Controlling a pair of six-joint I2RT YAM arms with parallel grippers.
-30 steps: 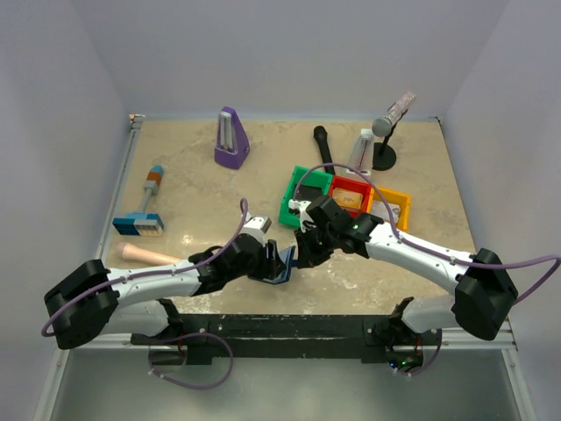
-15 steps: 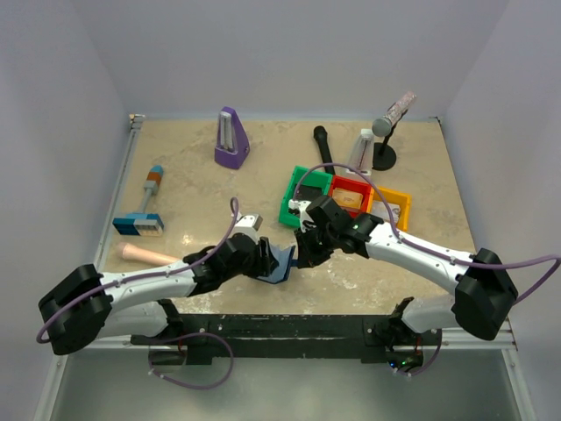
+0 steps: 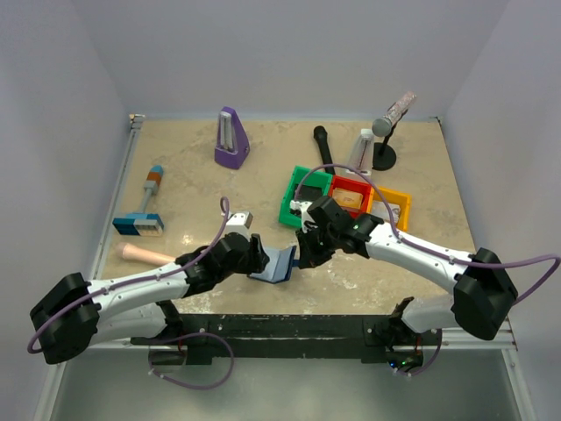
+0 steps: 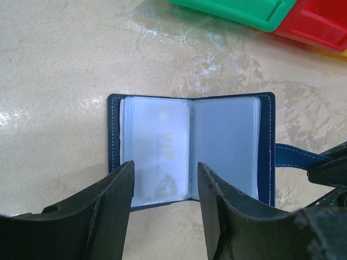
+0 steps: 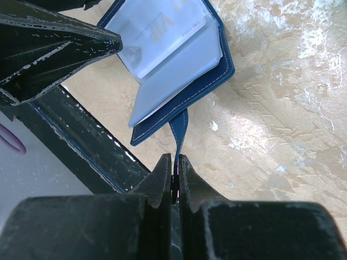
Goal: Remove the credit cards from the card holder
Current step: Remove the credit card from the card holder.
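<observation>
The card holder (image 3: 279, 263) lies spread open on the bench (image 3: 193, 184) near its front edge, between the two arms, with its pale inner sleeves facing up. The right fingers (image 5: 162, 179) are pressed together on the snap tab (image 5: 180, 130), pinching it at the holder's right side and so pinning that end. The left fingers (image 4: 108, 211) are spread and hold nothing. In the left wrist view they sit at the near edge of the left leaf, one tip by the outer stitched border and the other by the spine, so the gap between them spans about that one leaf. A card (image 4: 162, 151) marked VIP shows through the left sleeve, its long side parallel to the spine and running straight away from the left fingers. The free left arm therefore looks better placed to draw it. Which edge of the sleeve is open cannot be told, nor whether the tips touch the leaf.
</observation>
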